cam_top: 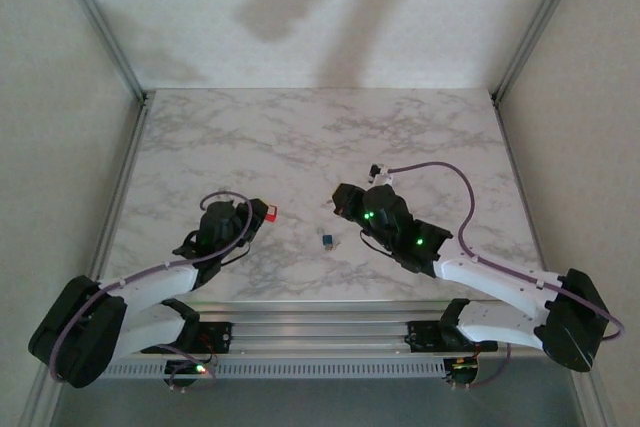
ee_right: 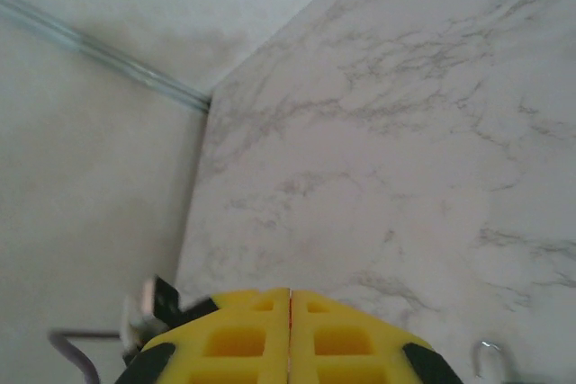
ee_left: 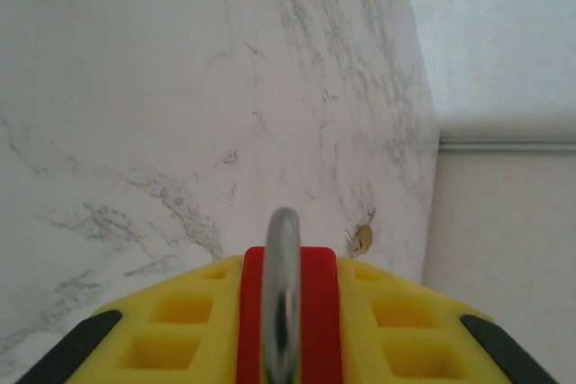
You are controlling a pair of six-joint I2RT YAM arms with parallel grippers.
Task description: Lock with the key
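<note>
My left gripper point(cam_top: 262, 213) is shut on a red padlock point(cam_top: 271, 213), held well above the marble table at the near left. In the left wrist view the padlock's red body point(ee_left: 319, 312) sits between the yellow fingers point(ee_left: 180, 330), with its silver shackle point(ee_left: 283, 285) standing up edge-on. The key point(cam_top: 327, 240), small and dark from above, lies on the table between the two grippers. It looks brass with a wire ring in the left wrist view point(ee_left: 362, 237). My right gripper point(cam_top: 343, 202) is shut with nothing between its yellow pads point(ee_right: 243, 339), just right of the key.
The marble table point(cam_top: 300, 137) stretches away behind both grippers. Pale walls with metal corner posts point(cam_top: 520, 57) close in the sides and back. A purple cable point(cam_top: 440, 169) loops over the right arm. A wire ring point(ee_right: 486, 359) shows at the bottom right of the right wrist view.
</note>
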